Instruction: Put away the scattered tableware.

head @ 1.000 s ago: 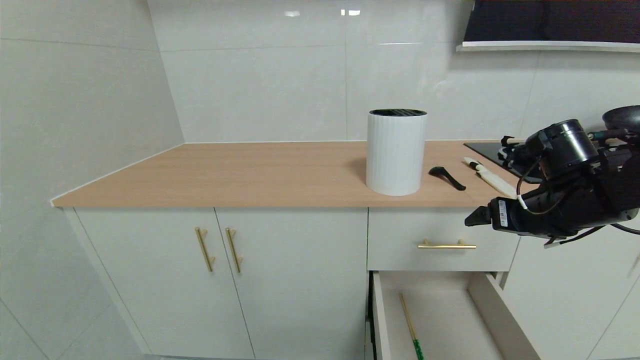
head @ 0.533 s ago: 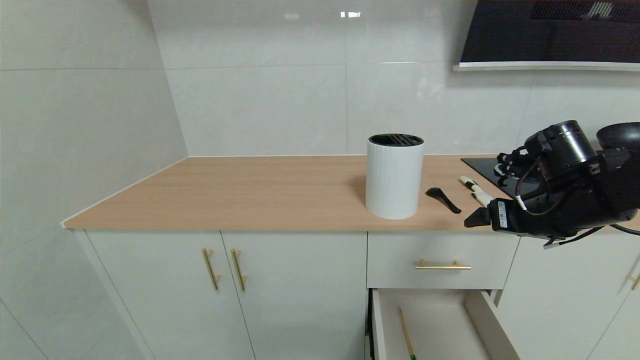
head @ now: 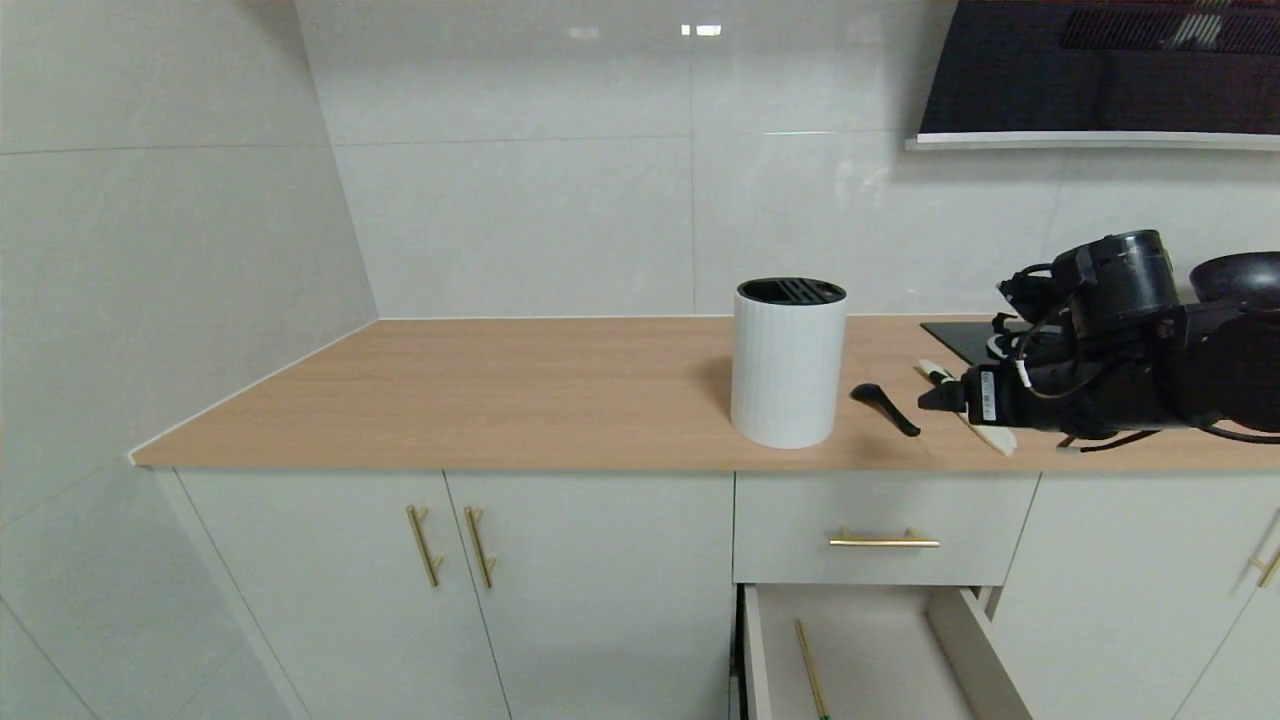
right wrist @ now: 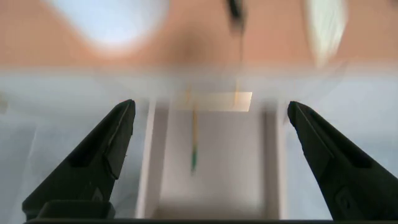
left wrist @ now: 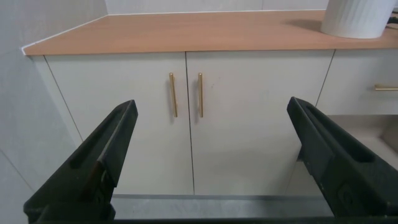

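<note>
On the wooden counter [head: 540,390] lie a black spoon [head: 885,407] and a white-handled knife [head: 990,436], just right of a white ribbed cutlery holder [head: 787,365]. My right gripper [head: 935,400] hovers at counter height beside the spoon, and its arm covers part of the knife. In the right wrist view its fingers [right wrist: 106,155] stand open around nothing, with the spoon [right wrist: 235,12], the knife [right wrist: 326,25] and the open drawer [right wrist: 214,155] ahead. The left gripper [left wrist: 211,106] is open, low in front of the cabinet doors [left wrist: 186,118].
The open drawer [head: 860,650] below the counter holds a pair of chopsticks [head: 808,670]. Above it sits a closed drawer with a gold handle [head: 884,541]. A black hob [head: 960,335] with a dark pan [head: 1235,275] is at the counter's right end, under a range hood [head: 1100,70].
The head view has shifted, so the counter sits lower in the picture. My right gripper has moved slightly at counter height, over the knife.
</note>
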